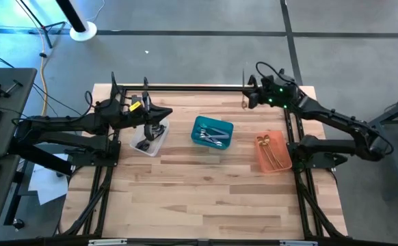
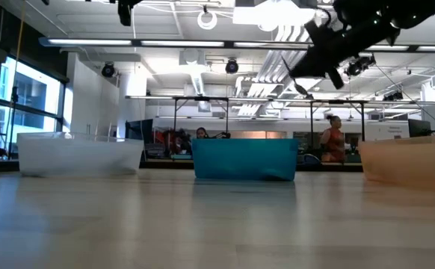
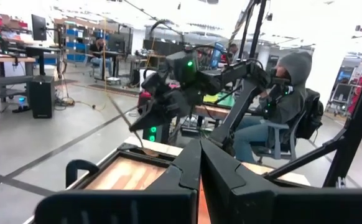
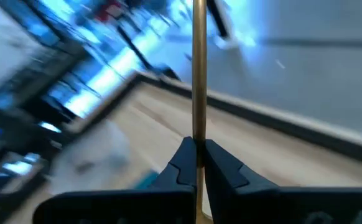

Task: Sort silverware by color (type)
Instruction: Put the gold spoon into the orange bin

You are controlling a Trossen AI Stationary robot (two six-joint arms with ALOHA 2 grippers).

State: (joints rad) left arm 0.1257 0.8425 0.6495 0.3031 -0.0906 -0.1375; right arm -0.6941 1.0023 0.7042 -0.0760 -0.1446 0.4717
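Nearest the table's front edge, the orange bin [image 1: 273,153] is lying at the right with gold utensils [image 1: 270,148] in it. The teal bin [image 1: 212,132] is sitting mid-table holding silver utensils [image 1: 215,137], and the clear bin [image 1: 149,137] at the left is holding dark utensils [image 1: 144,144]. The left gripper [image 1: 163,113] is hovering shut and empty over the clear bin. Farthest back, the right gripper [image 4: 196,157] is pinching a gold utensil [image 4: 198,74] above the table's rear edge.
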